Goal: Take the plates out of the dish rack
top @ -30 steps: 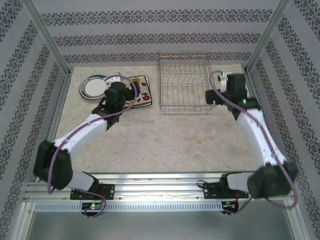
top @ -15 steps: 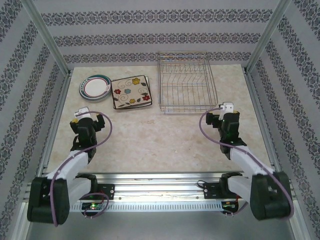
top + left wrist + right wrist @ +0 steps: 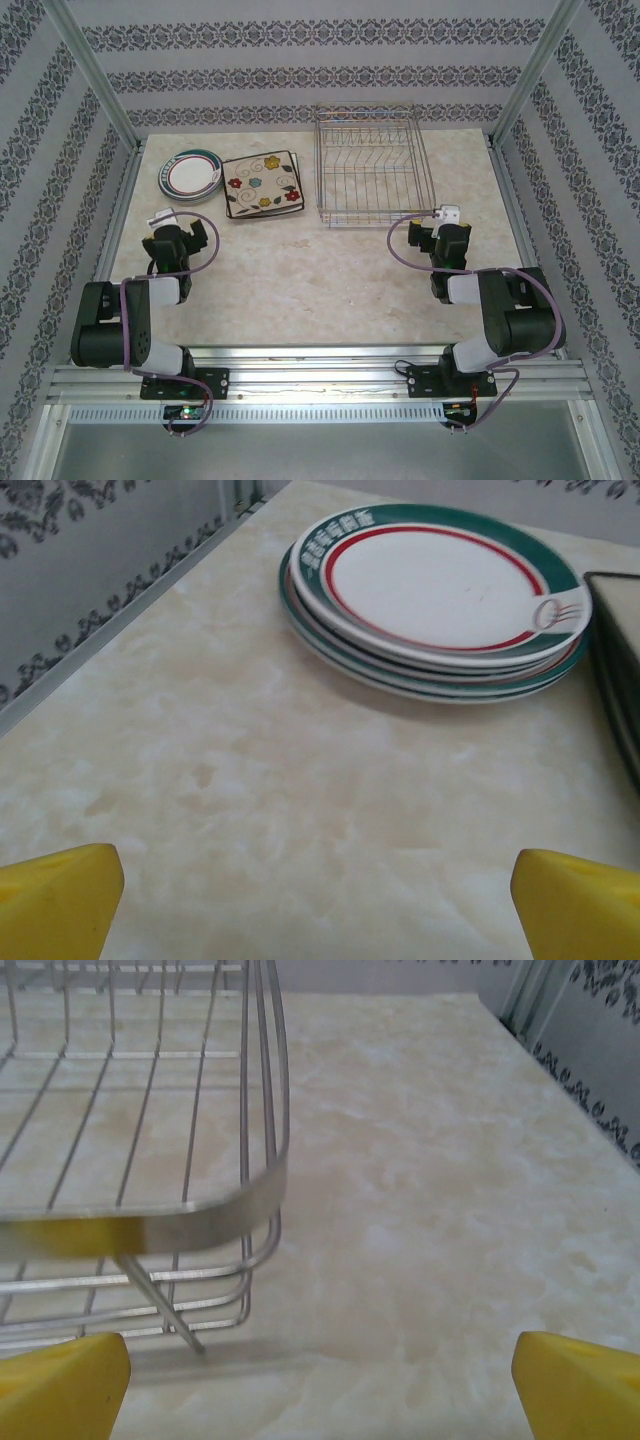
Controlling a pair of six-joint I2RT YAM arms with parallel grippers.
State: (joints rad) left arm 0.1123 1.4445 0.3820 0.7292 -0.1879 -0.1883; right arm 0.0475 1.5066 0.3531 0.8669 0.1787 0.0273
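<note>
In the top view, one dish rack [image 3: 368, 170] stands at the far side of the worktop [image 3: 330, 270]. Left of it lie one stack of round plates [image 3: 190, 175] and, just beside it, the square plates [image 3: 263, 184], with one flowered face visible. The left end effector [image 3: 178, 225] and the right end effector [image 3: 437, 225] are both wide open and hold nothing. Since one second ago both arms have folded back toward their bases, while plates and rack kept their places. In the left wrist view, at least three round plates are counted in the stack, ahead of two yellow fingertips [image 3: 60, 900]. In the right wrist view, one rack corner is near and not touched.
</note>
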